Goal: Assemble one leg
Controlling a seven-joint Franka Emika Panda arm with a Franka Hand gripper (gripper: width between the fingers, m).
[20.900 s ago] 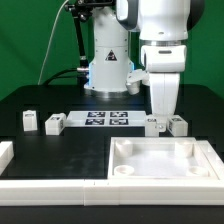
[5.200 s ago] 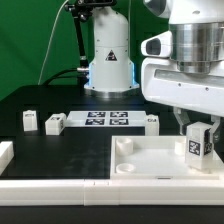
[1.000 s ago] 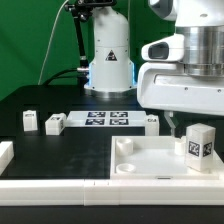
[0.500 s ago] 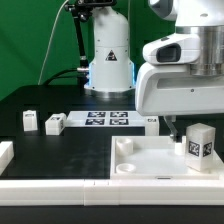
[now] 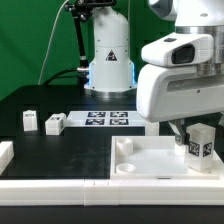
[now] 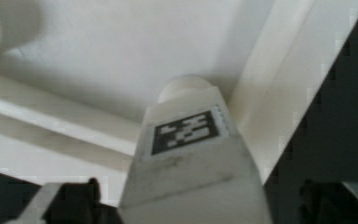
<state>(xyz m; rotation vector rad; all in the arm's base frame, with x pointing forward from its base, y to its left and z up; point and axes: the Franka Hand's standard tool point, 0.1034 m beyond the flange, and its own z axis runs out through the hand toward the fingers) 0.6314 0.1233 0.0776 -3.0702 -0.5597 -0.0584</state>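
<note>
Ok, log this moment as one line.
leg: upright in tray corner, exterior view's right | gripper: open, straddling leg, gaps both sides | fiducial tag: visible on leg

So the leg (image 5: 200, 143) stands upright in the tray (image 5: 150, 172), in its near corner on the exterior view's right. The marker board (image 5: 105, 119) lies behind the tray, and a small block (image 5: 54, 123) sits just left of it.
</note>
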